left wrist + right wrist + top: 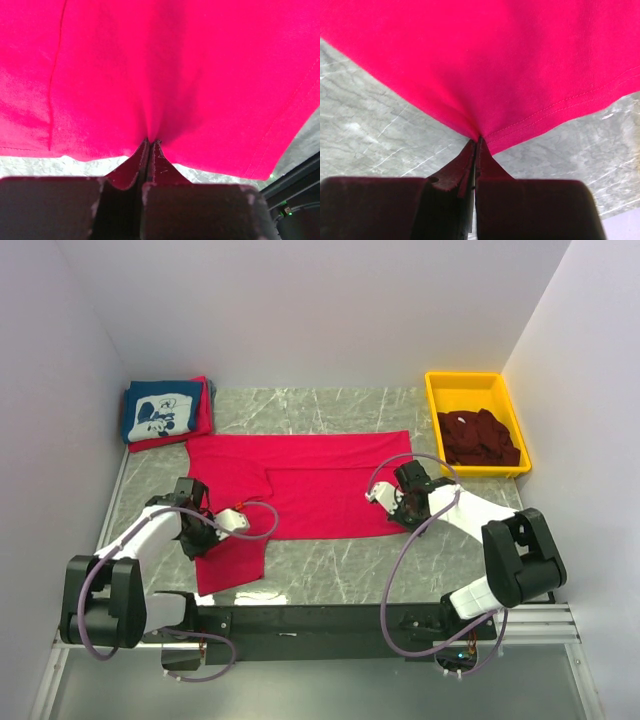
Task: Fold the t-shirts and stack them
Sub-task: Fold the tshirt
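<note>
A bright red t-shirt (300,480) lies spread across the middle of the table, partly folded. My left gripper (207,533) is shut on its near left part; the left wrist view shows the red cloth (165,75) pinched between the closed jaws (150,141). My right gripper (395,508) is shut on the shirt's near right hem (560,107), the cloth gathered at the jaw tips (479,138). A folded navy shirt with a white graphic (160,410) lies on a folded red shirt (203,410) at the back left. Dark maroon shirts (480,437) lie in the bin.
A yellow plastic bin (465,390) stands at the back right. White walls close the back and sides. Grey marble tabletop (330,570) shows in front of the shirt. A black rail (320,620) runs along the near edge.
</note>
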Motion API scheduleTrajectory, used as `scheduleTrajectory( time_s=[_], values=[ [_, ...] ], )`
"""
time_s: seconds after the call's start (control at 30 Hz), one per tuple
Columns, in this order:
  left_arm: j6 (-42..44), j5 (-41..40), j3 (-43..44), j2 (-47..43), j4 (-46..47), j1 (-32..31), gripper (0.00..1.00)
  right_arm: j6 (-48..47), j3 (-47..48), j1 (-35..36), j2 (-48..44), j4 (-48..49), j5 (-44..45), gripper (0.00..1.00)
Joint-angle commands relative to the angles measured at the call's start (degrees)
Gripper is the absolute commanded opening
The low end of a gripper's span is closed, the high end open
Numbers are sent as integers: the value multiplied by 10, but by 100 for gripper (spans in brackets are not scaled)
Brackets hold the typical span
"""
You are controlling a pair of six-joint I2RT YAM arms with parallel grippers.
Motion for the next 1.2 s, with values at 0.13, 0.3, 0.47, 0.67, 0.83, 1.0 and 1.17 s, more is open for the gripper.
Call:
scheduleTrajectory(
  time_s=[0.13, 0.3, 0.47, 0.67, 0.83, 1.0, 1.17],
  values=[
    [26, 15, 72, -7, -128, 20, 0, -28, 0, -21, -78, -57, -18, 0],
    [22, 55, 167, 41, -181, 41, 1, -48, 41, -70, -66, -81, -42, 0],
    [8, 72, 244, 92, -191, 60, 1, -52, 96, -78, -36, -101, -55, 0],
    [-33, 91, 333, 155, -187, 71, 0, -57, 140, -82, -3, -110, -51, 0],
    [-60, 95, 387, 192, -178, 74, 0, -59, 175, -85, 22, -114, -50, 0],
    [-76, 88, 418, 213, -167, 75, 1, -62, 208, -92, 49, -118, -50, 0],
    [-93, 86, 465, 246, -158, 75, 1, -67, 250, -94, 88, -122, -48, 0]
  ],
)
